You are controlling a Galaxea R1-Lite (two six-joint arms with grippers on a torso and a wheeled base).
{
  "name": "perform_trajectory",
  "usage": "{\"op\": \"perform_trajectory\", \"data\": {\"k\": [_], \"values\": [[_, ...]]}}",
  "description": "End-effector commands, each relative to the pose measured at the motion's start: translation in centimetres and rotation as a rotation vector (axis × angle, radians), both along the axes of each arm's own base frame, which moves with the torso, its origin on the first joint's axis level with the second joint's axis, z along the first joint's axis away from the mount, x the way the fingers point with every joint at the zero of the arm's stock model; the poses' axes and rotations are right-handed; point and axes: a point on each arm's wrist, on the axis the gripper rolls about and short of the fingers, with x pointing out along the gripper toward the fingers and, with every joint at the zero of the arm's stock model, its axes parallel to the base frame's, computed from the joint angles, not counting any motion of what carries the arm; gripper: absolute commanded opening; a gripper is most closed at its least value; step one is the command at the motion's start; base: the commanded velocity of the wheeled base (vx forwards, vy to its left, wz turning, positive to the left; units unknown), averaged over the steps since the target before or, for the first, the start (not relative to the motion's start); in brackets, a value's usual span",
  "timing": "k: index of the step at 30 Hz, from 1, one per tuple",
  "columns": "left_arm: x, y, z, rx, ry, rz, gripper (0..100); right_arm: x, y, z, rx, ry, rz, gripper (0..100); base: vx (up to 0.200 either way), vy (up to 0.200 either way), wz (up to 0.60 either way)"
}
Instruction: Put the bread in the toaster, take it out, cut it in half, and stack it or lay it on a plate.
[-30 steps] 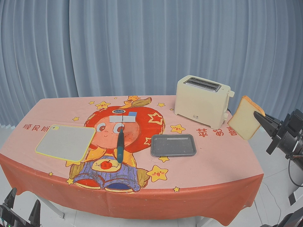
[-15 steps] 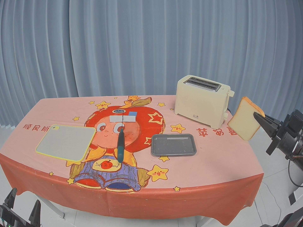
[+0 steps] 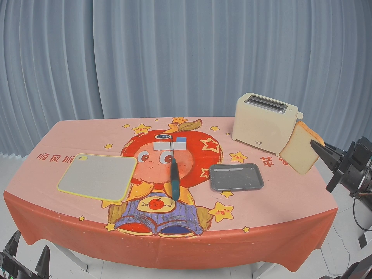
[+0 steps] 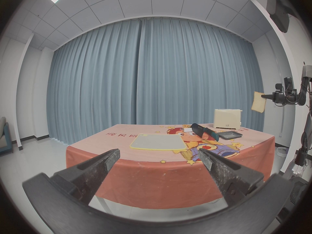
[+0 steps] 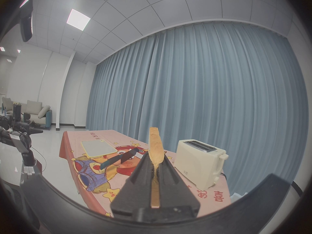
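1. Since the earlier frames the whole head view has shifted, so the camera moved. The bread (image 3: 299,152) now overlaps the toaster (image 3: 263,126) in that view.
2. Bread: one slice, held in the air past the right end of the surface (image 3: 290,198), near the toaster and raised to about the level of its top. It looks light, soft and easily crushed, so grip it at the crust edge with modest force.
3. Right hand (image 3: 314,142): clamped on the slice's edge.
4. Left hand (image 4: 158,155): fingers apart, empty, low in front of the surface.
5. Room: open air above the toaster. The slots are narrow, so line the slice up with one of them. Tray (image 3: 236,177), knife (image 3: 175,177) and cutting board (image 3: 97,172) lie well apart.
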Motion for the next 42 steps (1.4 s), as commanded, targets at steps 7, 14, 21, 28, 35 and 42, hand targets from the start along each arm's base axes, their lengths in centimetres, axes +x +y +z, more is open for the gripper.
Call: {"op": "perform_trajectory", "data": {"k": [7, 14, 21, 28, 35, 42], "values": [[0.1, 0.0, -0.5, -0.001, 0.018, 0.0, 100, 0.0, 0.1, -0.2, -0.003, 0.006, 0.008, 0, 0.0, 0.2, 0.0], [0.1, 0.0, -0.5, -0.001, 0.018, 0.001, 100, -0.1, 0.2, -0.2, -0.003, 0.008, 0.011, 0, 0.0, 0.2, 0.0], [0.1, 0.0, -0.5, -0.001, 0.018, 0.0, 100, -0.2, 0.5, -0.2, -0.002, 0.007, 0.032, 0, 0.0, 0.2, 0.0], [0.1, 0.0, -0.5, 0.001, 0.018, 0.0, 100, -0.3, 0.6, -0.2, -0.004, 0.009, 0.038, 0, 0.0, 0.2, 0.0], [0.1, 0.0, -0.5, 0.001, 0.018, 0.001, 100, -0.3, 0.8, -0.3, -0.006, 0.014, 0.046, 0, 0.0, 0.2, 0.0], [0.1, 0.0, -0.5, 0.001, 0.018, 0.001, 100, -0.4, 1.1, -0.4, -0.005, 0.017, 0.066, 0, 0.0, 0.2, 0.0]]}}
